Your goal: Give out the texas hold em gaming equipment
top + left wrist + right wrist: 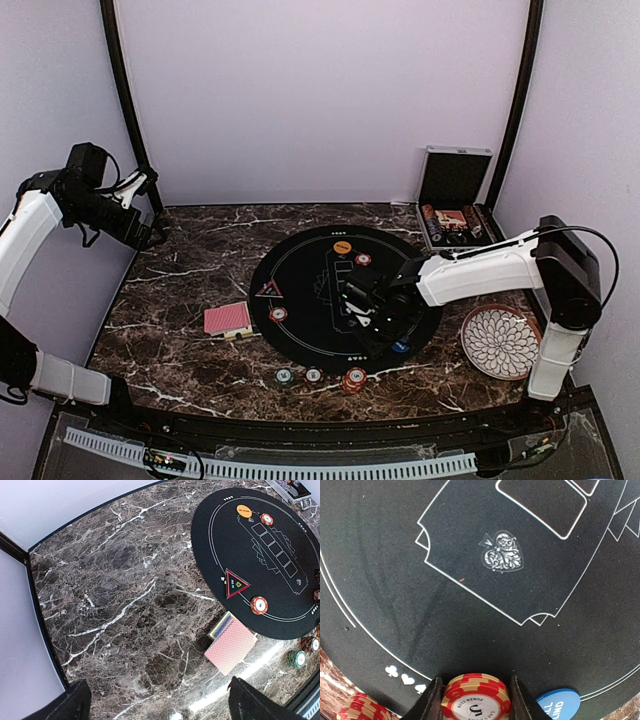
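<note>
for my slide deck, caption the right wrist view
Right gripper holds red poker chips over the black mat, a blue button beside them

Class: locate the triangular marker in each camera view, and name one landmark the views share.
Top external: triangular marker at the black mat's left edge.
Left wrist: right of centre, on the mat's lower-left rim.
Right wrist: not in view.
Shared landmark: the black mat, seen in all three.

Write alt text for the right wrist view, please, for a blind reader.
The right gripper grips a small stack of red striped poker chips over a black mat printed with white card outlines; a blue button lies at lower right.
</note>
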Motion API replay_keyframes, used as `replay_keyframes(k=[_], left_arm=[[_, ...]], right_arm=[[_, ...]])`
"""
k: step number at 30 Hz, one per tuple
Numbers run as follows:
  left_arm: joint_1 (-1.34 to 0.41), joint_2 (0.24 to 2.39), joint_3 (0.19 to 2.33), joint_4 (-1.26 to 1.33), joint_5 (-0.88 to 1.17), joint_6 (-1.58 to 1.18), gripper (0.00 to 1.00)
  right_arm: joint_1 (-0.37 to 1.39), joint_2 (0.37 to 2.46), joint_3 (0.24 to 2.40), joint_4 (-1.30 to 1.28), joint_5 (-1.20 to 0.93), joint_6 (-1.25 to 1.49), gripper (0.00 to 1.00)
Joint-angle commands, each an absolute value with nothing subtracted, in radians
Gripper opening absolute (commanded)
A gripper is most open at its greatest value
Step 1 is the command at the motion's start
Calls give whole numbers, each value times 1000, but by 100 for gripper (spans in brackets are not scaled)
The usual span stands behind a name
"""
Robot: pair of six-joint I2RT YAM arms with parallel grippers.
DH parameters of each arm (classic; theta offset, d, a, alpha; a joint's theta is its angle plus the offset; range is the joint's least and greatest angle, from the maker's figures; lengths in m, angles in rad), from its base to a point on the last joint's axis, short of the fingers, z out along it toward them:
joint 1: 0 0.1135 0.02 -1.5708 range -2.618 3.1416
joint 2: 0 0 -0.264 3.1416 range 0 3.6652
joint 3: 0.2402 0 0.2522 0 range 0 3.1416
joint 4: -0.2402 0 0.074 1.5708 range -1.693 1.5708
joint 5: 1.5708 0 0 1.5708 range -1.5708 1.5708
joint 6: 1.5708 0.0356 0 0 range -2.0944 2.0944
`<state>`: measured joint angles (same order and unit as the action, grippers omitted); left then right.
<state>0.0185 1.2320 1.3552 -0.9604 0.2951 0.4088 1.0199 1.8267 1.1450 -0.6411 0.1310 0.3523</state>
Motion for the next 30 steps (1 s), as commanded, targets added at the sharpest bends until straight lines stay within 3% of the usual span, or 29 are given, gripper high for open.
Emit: replay_keyframes(k=[1, 8, 26, 30], left_arm=[[15, 1228, 1383, -980, 303, 421, 99], [15, 1230, 1390, -983, 305, 426, 99], [14, 1234, 1401, -995, 318, 426, 99], [14, 1220, 1396, -1000, 346, 437, 99]], right_arm=[[1008, 1833, 1131, -615, 153, 364, 26], [1008, 1833, 1135, -617, 155, 368, 50], [1023, 1747, 1264, -695, 208, 353, 57], [1059, 1737, 1307, -709, 214, 346, 63]])
